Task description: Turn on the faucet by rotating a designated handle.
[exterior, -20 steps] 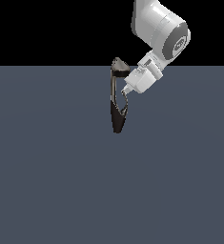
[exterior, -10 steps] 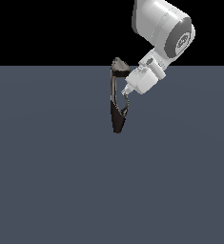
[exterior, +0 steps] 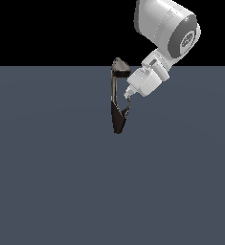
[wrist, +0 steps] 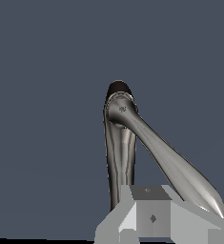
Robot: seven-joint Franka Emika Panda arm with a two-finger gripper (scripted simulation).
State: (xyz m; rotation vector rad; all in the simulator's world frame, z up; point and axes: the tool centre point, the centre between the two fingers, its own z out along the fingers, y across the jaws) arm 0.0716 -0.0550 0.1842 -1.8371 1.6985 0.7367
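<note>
While only one faucet (exterior: 118, 103) stands on the flat slate-grey floor (exterior: 47, 182), it is joined by a single white-and-grey Panda arm (exterior: 169, 31), reaching down from the exterior view's upper right. The faucet sits a little above the middle of that view: a tapered blackish base, a thin upright neck and a grey wedge-shaped head near the floor's far edge, where the black background begins. One thin curved prong, the handle (exterior: 127, 109), hooks off the side of the faucet facing the exterior view's right, just above the base. The gripper (exterior: 129, 94) hangs just beside the neck on that same side, its tip close over the handle; whether it touches cannot be made out, and whether the claw is apart or together cannot be told. From the wrist view, the faucet (wrist: 120, 157) shows as one upright column with a long shiny arm slanting off its top joint, with grey gripper housing (wrist: 151, 217) in front. No writing or brand mark is legible anywhere. Bare floor spreads wide around the faucet on every side
</note>
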